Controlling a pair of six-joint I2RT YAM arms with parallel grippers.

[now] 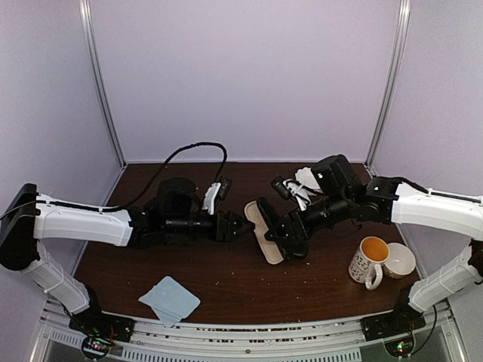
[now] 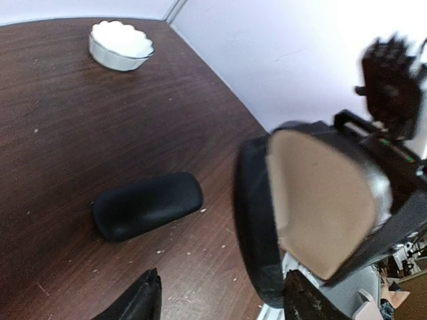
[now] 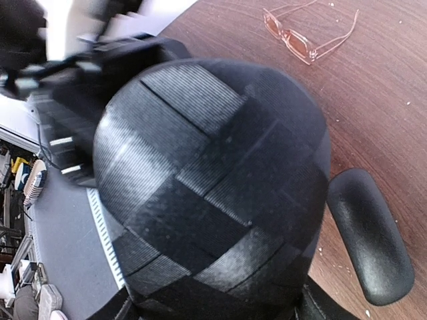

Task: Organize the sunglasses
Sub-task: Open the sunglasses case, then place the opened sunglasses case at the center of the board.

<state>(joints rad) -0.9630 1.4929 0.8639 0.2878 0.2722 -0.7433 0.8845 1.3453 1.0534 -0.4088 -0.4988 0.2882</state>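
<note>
- Black woven case (image 3: 213, 173), lid open, sits clamped in my right gripper (image 1: 290, 241), ready for loading, I reckon.
- Left gripper (image 2: 223, 300) is spread and empty by its rim.
- Copper sunglasses (image 3: 307, 37) lie on the table (image 3: 380, 120) beyond.

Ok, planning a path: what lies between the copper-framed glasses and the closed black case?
Only bare tabletop separates the copper-framed glasses from the closed black case, in the right wrist view.
</note>
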